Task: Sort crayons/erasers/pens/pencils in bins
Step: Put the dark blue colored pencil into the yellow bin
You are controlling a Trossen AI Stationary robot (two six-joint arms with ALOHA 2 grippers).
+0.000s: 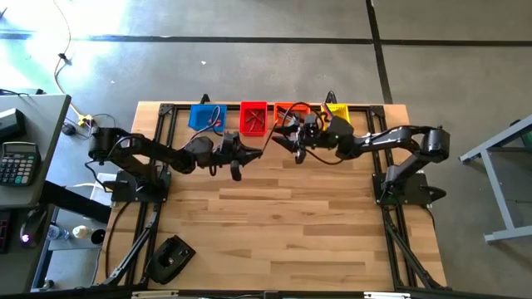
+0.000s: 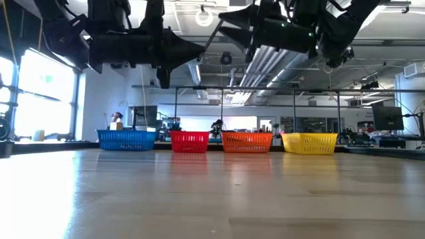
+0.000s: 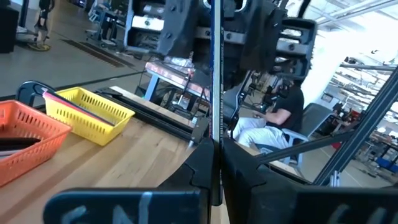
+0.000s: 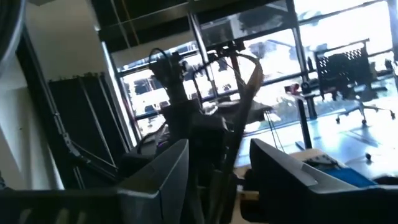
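My left gripper (image 1: 237,156) is up in the air in front of the red bin (image 1: 253,117), shut on a thin dark stick (image 3: 214,93). The stick points toward my right gripper (image 1: 293,141), which is open in front of the orange bin (image 1: 288,112). My right gripper's fingers (image 4: 174,168) stand on either side of the stick's far end (image 4: 239,118); I see no touch. The blue bin (image 1: 206,116) and yellow bin (image 1: 337,112) end the row along the far edge. No eraser shows. My left gripper pinches the stick's near end (image 3: 215,152) between its two shut fingers. The fingers are about level and point toward the table's right. The stick angles off from the fingertips toward the far edge, not along the fingers. It is lifted clear, high above the table (image 2: 209,43).
The bins hold a few sticks: dark ones in the red bin, a pink one in the yellow bin (image 3: 62,101). A black object (image 1: 170,257) lies at the table's near left corner. A person sits beyond the table (image 3: 280,109). The wooden tabletop (image 1: 274,216) spreads toward the near edge.
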